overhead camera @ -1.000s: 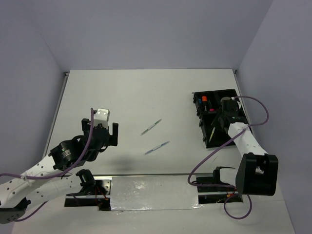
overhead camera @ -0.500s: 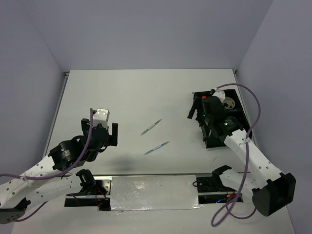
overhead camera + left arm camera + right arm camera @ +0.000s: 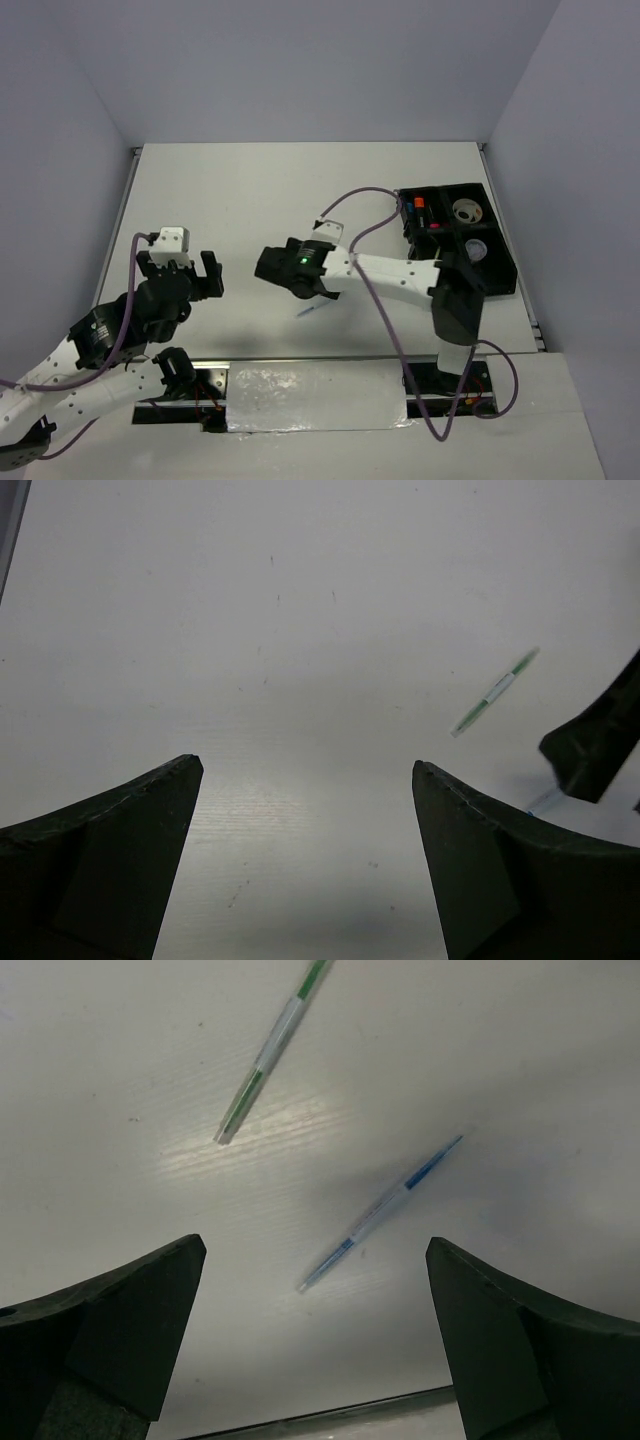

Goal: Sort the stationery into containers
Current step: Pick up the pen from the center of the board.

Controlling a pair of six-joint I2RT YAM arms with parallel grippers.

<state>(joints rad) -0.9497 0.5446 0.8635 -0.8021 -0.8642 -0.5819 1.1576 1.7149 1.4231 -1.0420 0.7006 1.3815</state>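
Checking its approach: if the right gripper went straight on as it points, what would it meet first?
Likely the blue pen lying on the table between the right gripper's open fingers; the green pen lies off that line.

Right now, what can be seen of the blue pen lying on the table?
The blue pen is slim, with a clear-looking plastic barrel in the middle and blue tapering ends. It lies flat and diagonal on the white table, uncovered, below the open right pincer, whose fingers do not touch it. A similar green pen lies apart from it. Only the table touches it.
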